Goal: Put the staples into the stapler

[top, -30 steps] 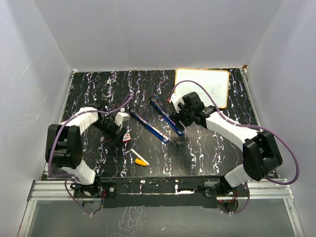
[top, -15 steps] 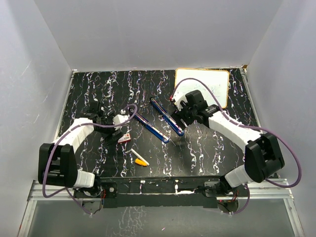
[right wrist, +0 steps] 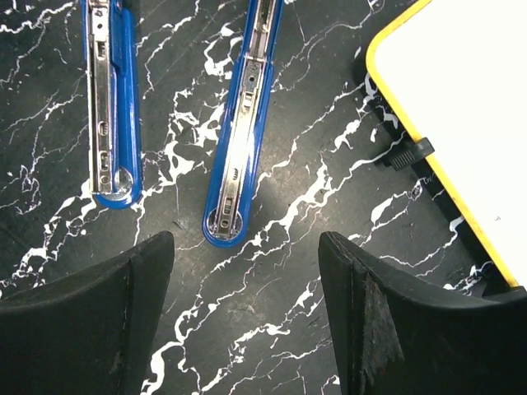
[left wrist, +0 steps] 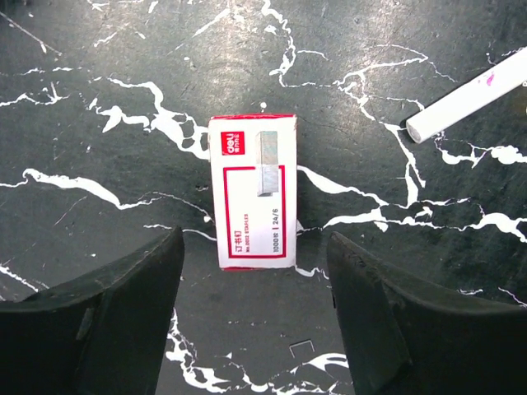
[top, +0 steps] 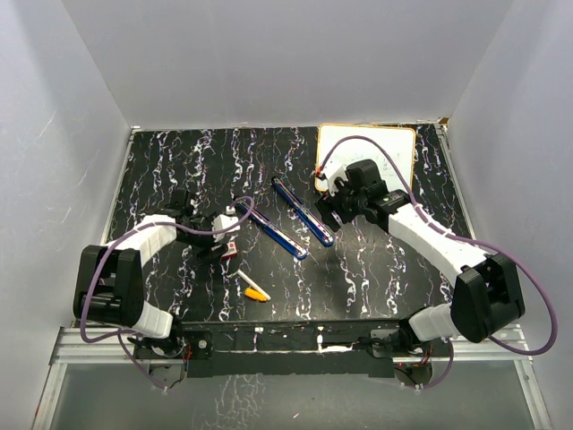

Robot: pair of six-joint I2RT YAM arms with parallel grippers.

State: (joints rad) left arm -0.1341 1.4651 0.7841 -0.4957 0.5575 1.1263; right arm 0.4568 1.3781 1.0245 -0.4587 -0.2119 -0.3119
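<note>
The red-and-white staple box (left wrist: 253,192) lies flat on the black marble table; it also shows in the top view (top: 230,253). My left gripper (left wrist: 255,255) is open and hovers over the box's near end, fingers on either side, not touching; in the top view it (top: 218,240) is just left of the box. One loose staple (left wrist: 300,348) lies below the box. Two blue staplers lie open side by side, metal channels up (right wrist: 111,107) (right wrist: 243,140); the top view shows them too (top: 271,230) (top: 304,212). My right gripper (right wrist: 245,247) is open and empty just short of their rounded ends; the top view shows it (top: 331,213).
A white marker (top: 254,287) and a yellow object lie near the front, the marker's end in the left wrist view (left wrist: 469,95). A yellow-framed whiteboard (top: 376,157) lies at the back right, its corner in the right wrist view (right wrist: 461,99). Grey walls enclose the table.
My left gripper has swung round and now points at the staple box. My right gripper has risen a little. The staplers and the box have not moved.
</note>
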